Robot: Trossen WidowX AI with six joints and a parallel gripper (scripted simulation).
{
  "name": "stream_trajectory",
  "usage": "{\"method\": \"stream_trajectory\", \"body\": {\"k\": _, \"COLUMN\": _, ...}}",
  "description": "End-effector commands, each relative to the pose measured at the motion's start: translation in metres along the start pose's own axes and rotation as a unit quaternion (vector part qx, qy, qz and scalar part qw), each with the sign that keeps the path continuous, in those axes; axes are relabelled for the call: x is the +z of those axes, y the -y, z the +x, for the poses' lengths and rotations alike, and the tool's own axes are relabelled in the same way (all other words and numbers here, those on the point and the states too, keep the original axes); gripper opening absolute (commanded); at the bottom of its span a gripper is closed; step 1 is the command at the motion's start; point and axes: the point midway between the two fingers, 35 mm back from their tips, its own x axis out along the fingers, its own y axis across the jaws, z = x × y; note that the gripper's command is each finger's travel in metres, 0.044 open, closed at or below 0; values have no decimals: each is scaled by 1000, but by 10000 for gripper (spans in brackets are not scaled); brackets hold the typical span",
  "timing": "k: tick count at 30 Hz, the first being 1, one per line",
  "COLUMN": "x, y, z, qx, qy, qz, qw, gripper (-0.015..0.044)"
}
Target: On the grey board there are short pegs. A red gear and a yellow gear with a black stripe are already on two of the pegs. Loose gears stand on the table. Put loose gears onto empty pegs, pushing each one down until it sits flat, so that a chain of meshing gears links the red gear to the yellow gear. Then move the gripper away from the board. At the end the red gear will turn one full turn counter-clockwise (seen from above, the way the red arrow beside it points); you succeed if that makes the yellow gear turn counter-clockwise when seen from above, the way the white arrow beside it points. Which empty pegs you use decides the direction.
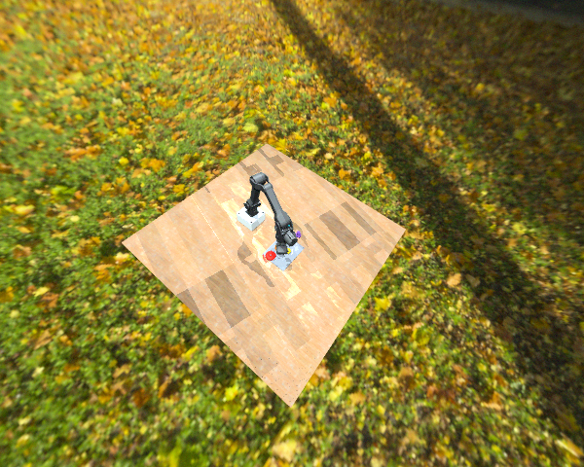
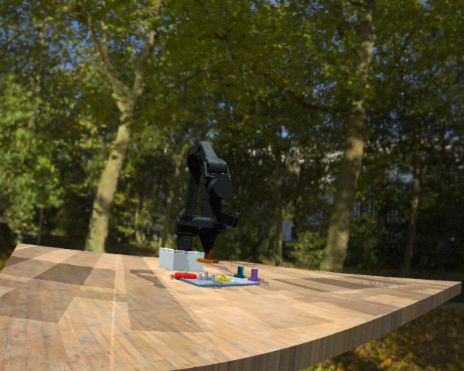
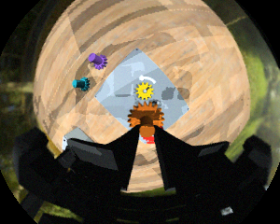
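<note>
My gripper [image 2: 209, 250] [image 3: 147, 127] is shut on the stem of an orange gear [image 2: 206, 260] [image 3: 146, 117] and holds it level above the grey board [image 1: 283, 265] [image 2: 200, 284] [image 3: 117, 89]. The red gear [image 1: 268, 255] [image 2: 185, 275] [image 3: 150, 140] sits at one side of the board, partly hidden behind the orange gear and fingers in the wrist view. The yellow gear [image 1: 289, 251] [image 2: 223, 278] [image 3: 147, 91] sits on the board, with the white arrow [image 3: 148, 79] beside it. Several empty pegs [image 2: 206, 276] stand between the two gears in the exterior view; the orange gear hides most in the wrist view.
A purple gear [image 1: 298, 233] [image 2: 254, 274] [image 3: 99, 61] and a teal gear [image 2: 240, 272] [image 3: 81, 84] stand upright on the table beside the board, their stems up. The white arm base [image 1: 250, 219] [image 2: 180, 259] is on the table behind the board.
</note>
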Motion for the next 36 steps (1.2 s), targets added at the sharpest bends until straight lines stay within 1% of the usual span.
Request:
{"method": "stream_trajectory", "body": {"k": 1, "x": -1, "y": 1, "z": -1, "qx": -2, "qy": -1, "qz": -3, "qw": 1000, "gripper": 0}}
{"method": "stream_trajectory", "body": {"k": 14, "x": 0, "y": 1, "z": 0, "qx": -2, "qy": -1, "qz": -8, "qw": 1000, "gripper": 0}}
{"method": "stream_trajectory", "body": {"k": 27, "x": -1, "y": 1, "z": 18, "qx": -2, "qy": -1, "qz": -70, "qw": 998, "gripper": 0}}
{"method": "stream_trajectory", "body": {"k": 36, "x": 0, "y": 1, "z": 31, "qx": -2, "qy": -1, "qz": -36, "qw": 999, "gripper": 0}}
